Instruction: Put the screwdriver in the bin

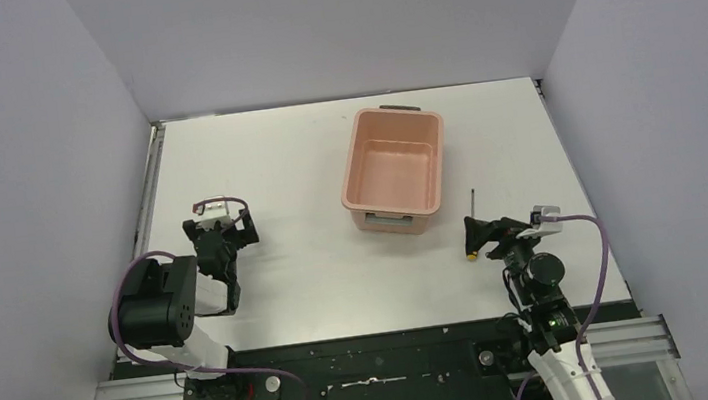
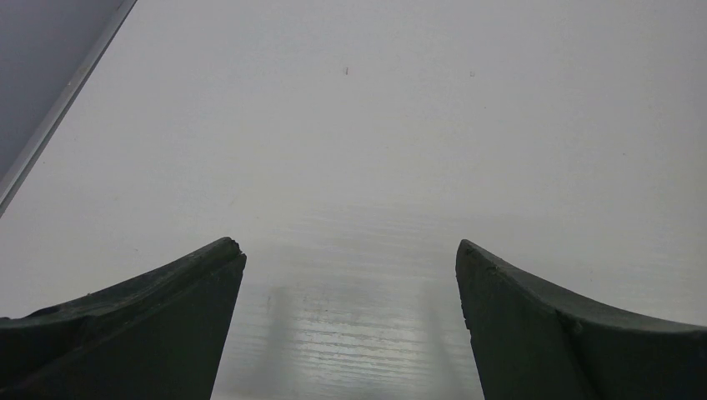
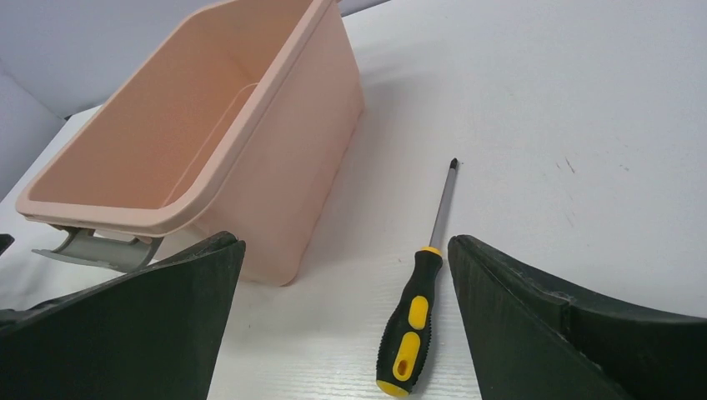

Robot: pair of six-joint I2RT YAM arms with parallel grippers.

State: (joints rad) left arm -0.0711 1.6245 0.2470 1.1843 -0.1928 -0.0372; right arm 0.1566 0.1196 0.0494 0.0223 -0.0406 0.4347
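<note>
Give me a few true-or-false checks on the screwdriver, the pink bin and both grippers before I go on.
1. The slim black-and-yellow-handled screwdriver lies on the white table, outside the bin. True.
2. The salmon-pink rectangular plastic bin holds a tool. False: it is empty.
3. The right gripper is shut on the screwdriver. False: it is open, and the screwdriver lies between its fingers.
4. The left gripper is open over bare table. True.

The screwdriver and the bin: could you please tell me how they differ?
The screwdriver is slim, black and yellow with a metal shaft; the bin is a broad salmon-pink tub. The screwdriver lies flat on its side; the bin stands upright, open and empty. Both rest on the white table, apart.
</note>
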